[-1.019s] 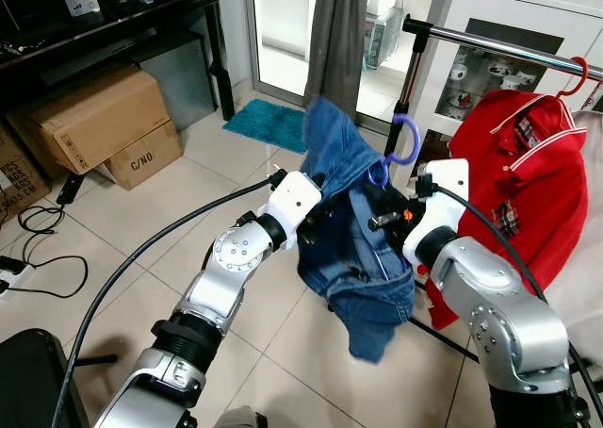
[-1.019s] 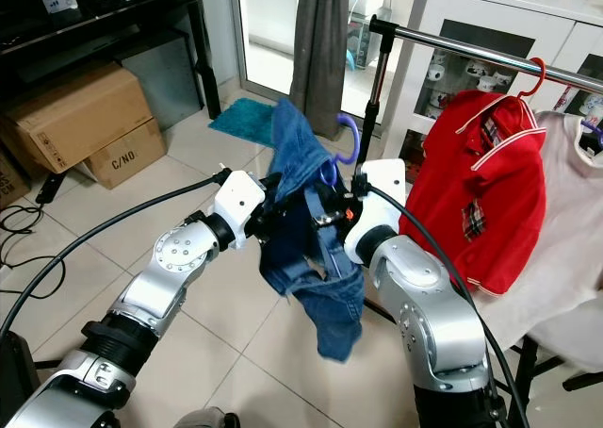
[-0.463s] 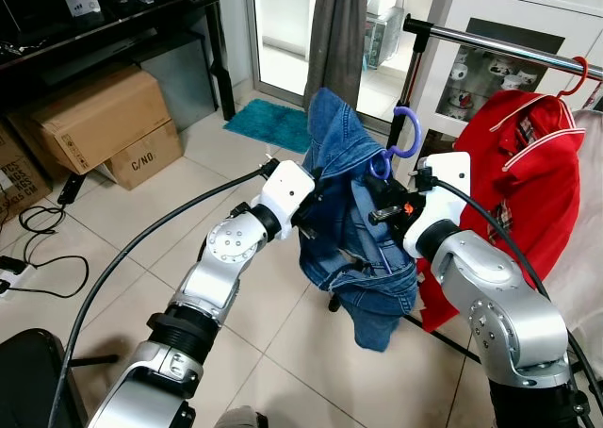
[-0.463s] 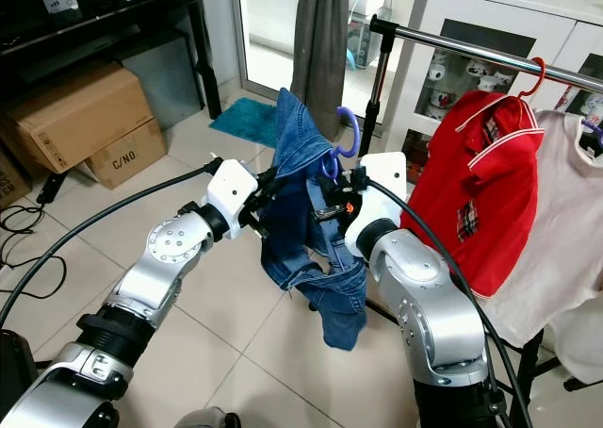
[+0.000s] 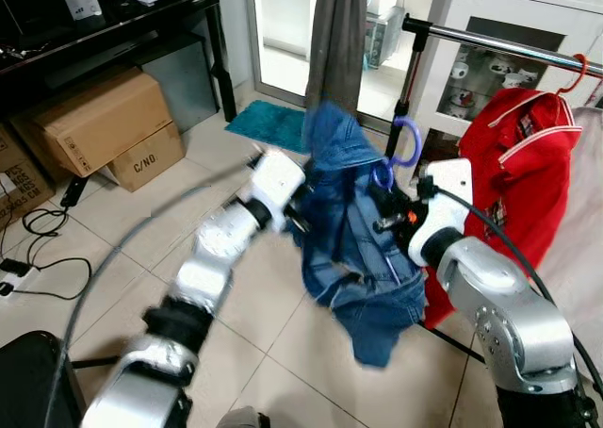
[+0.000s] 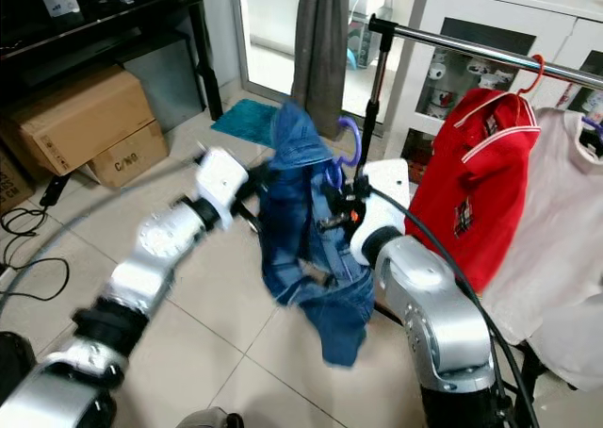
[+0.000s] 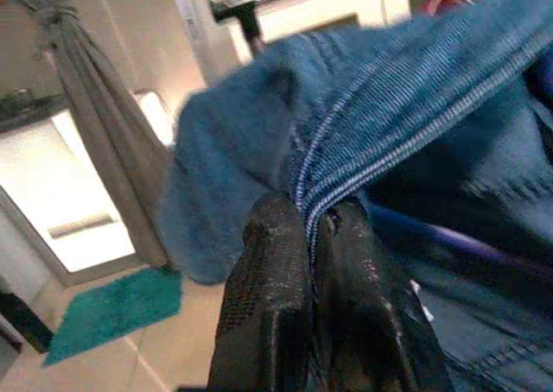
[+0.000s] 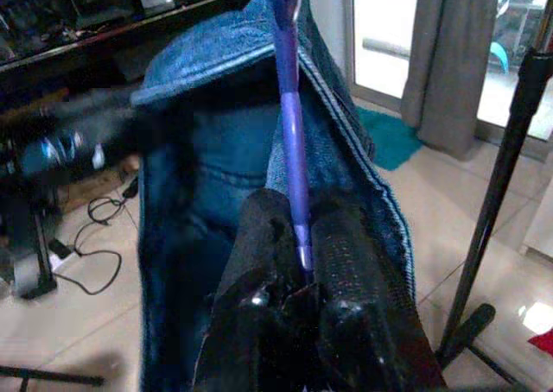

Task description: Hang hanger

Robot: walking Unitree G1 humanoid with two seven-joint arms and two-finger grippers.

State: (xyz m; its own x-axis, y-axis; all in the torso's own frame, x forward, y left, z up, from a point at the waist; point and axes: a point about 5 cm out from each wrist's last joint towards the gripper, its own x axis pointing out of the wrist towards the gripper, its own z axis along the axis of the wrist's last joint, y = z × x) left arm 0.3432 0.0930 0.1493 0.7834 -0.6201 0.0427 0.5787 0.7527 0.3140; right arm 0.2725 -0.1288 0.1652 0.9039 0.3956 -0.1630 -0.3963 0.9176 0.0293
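From the head, the purple hanger [image 5: 403,140] with its denim garment [image 5: 353,230] has sagged slightly, still below the rail [image 5: 499,43] at two o'clock; hanging remains undone. Left gripper [image 7: 315,237] is clamped on a denim seam, arm stretched forward. Right gripper [image 8: 298,237] pinches the hanger's stem, forearm raised.

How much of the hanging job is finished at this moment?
Done: blue denim garment sits on the purple plastic hanger. In hand: right gripper clamps the hanger, left gripper pinches the denim. Left: hooking it over the metal clothes rail, beside the red shirt.
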